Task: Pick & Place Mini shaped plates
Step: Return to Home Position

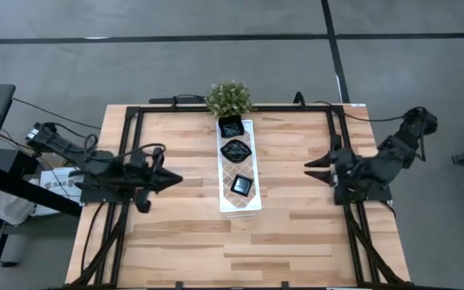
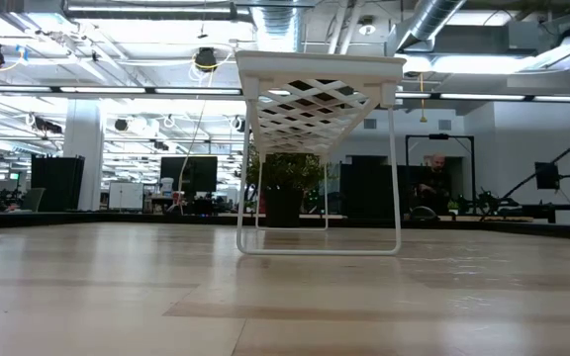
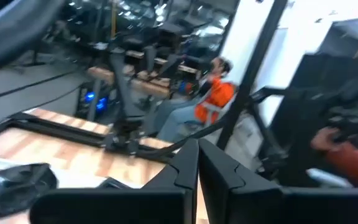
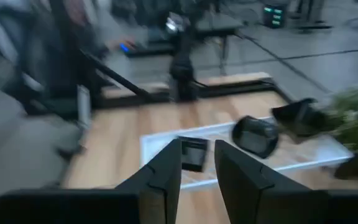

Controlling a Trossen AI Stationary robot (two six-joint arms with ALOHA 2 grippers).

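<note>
Plates (image 1: 237, 153), glossy and black, are set at three spots in a row on the white shelf at the middle of the counter. None is held by either hand.

The counter (image 1: 296, 234) is made of pale wooden planks, and dark rails (image 1: 337, 145) are run near its 9, 12 and 3 o'clock edges. The shelf (image 1: 240, 203) is laid lengthwise from 12 to 6 o'clock across the counter's centre. In the low view it is seen raised on thin white legs, with a lattice top.

The left arm is stretched in from the 9 o'clock edge. The left hand (image 1: 176, 181) is held at the shelf's 9 o'clock, apart from it and pointed toward it. Its fingers are pressed together to one tip, with nothing between them. The right arm is folded at the 3 o'clock edge. The right hand (image 1: 309, 169) is held at the shelf's 3 o'clock, well apart from it and pointed toward it. Its fingers are parted by a narrow gap, and nothing is gripped.

A seated person (image 3: 213, 99) in orange is seen beyond the counter in the left wrist view.

A small green plant (image 1: 229, 98) is stood just beyond the shelf's 12 o'clock end.

The far plate (image 1: 230, 126), angular, is placed at that end, just beside the plant. The middle plate (image 1: 236, 151), wavy-edged, is placed next toward 6 o'clock. The near plate (image 1: 242, 185), square and turned slightly, is set farther toward 6 o'clock. Whether each is one dish or a stack cannot be told.
</note>
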